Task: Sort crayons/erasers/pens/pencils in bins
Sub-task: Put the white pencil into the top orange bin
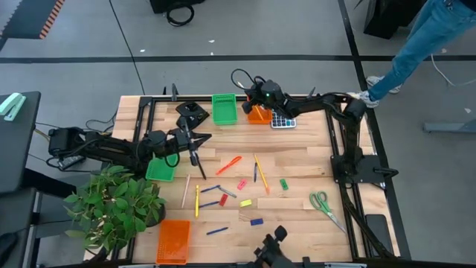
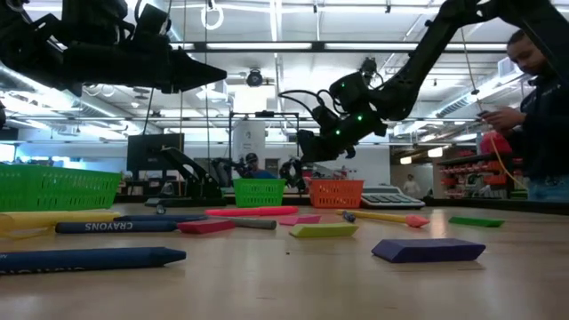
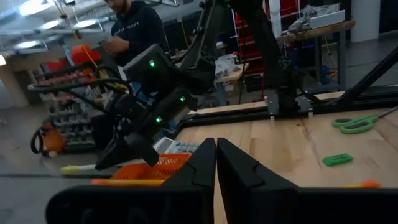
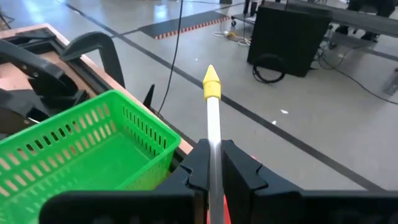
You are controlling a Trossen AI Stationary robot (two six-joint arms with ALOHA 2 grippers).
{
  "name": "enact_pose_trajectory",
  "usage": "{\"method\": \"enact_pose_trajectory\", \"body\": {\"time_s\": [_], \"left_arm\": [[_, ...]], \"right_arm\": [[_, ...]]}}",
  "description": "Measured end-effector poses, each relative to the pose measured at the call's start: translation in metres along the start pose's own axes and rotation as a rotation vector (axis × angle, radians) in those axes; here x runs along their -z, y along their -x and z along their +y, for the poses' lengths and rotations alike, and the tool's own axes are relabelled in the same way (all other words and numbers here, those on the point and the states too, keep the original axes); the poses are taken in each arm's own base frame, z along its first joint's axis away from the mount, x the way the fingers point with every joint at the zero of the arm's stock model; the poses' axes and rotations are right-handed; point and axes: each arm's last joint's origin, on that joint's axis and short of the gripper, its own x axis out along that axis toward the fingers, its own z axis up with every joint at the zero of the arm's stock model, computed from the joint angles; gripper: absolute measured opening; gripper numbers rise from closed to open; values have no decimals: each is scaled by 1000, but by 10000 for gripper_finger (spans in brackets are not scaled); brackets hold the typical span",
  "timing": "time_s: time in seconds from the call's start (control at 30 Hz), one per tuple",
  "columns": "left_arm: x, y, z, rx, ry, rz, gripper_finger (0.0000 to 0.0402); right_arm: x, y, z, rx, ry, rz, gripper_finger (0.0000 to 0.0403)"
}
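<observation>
My right gripper is at the table's far edge, above an orange bin, shut on a pale stick with a yellow pointed tip. A green bin stands just left of it and also shows in the right wrist view. My left gripper is shut and empty, raised high over the table's left part, beside a second green bin. Crayons, pens, pencils and erasers lie loose on the table's middle, among them an orange-red crayon and a pink eraser. My right gripper pinches the pale barrel of the stick between its two fingers. The stick runs along the fingers and sticks out past their tips, yellow point forward. It is lifted clear, above the orange bin.
A grey calculator lies right of the far orange bin. Green-handled scissors lie at the right. A second orange bin and a potted plant are at the near left. A person stands beyond the far right corner.
</observation>
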Motion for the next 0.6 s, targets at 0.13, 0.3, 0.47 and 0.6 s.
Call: {"method": "enact_pose_trajectory", "body": {"time_s": [0.13,0.3,0.47,0.6], "left_arm": [[0,0,1,-3,-34,-5,22],[0,0,1,-6,-31,-1,30],[0,0,1,-5,-31,-1,30],[0,0,1,-5,-31,-1,25]], "right_arm": [[-2,2,0,8,1,-4,35],[8,0,0,48,-35,62,35],[20,-3,8,112,-21,103,35],[20,-1,11,139,-17,103,35]]}}
